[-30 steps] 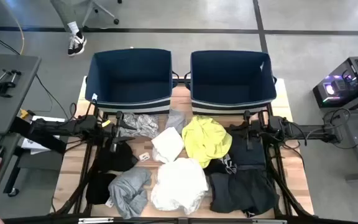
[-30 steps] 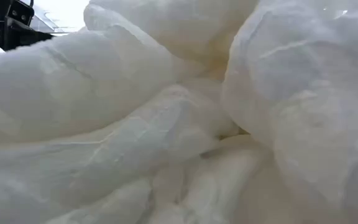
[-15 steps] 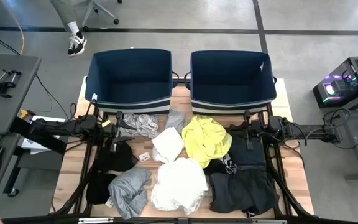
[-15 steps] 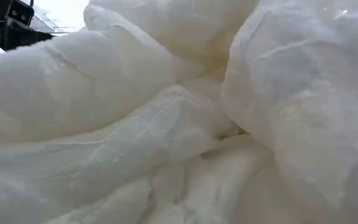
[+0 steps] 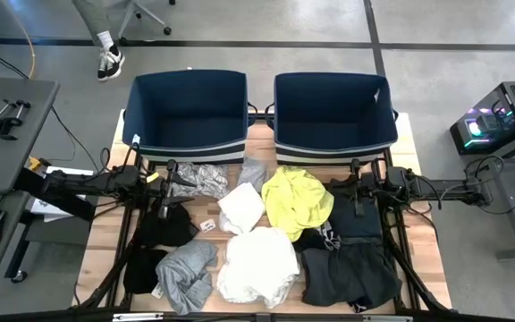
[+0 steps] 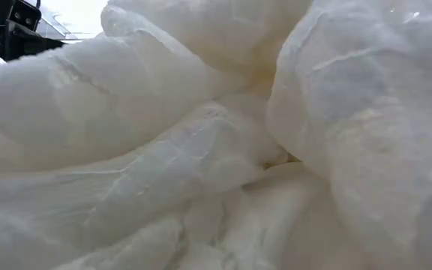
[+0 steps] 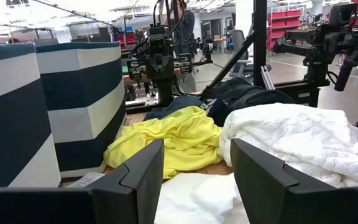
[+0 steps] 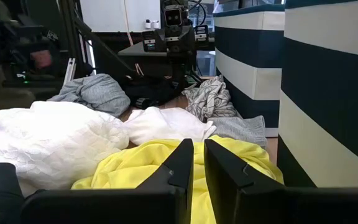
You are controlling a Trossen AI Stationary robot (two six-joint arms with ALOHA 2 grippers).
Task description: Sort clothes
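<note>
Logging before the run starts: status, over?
Left gripper open, right gripper shut, both empty. Clothes piled on table. Both bins empty. Nothing blocking.

The tabletop (image 5: 418, 259) is pale wood planks with a matt grain. The two bins (image 5: 190, 112) are stiff navy fabric, dull, banded white outside. The white garment (image 5: 257, 266) is soft crinkled cloth with a puckered texture; the neon yellow one (image 5: 298, 201) is smooth, thin knit. The grey piece (image 5: 186, 273) looks heathered jersey. Each claw's fingers (image 7: 135, 177) are matt black plastic.
</note>
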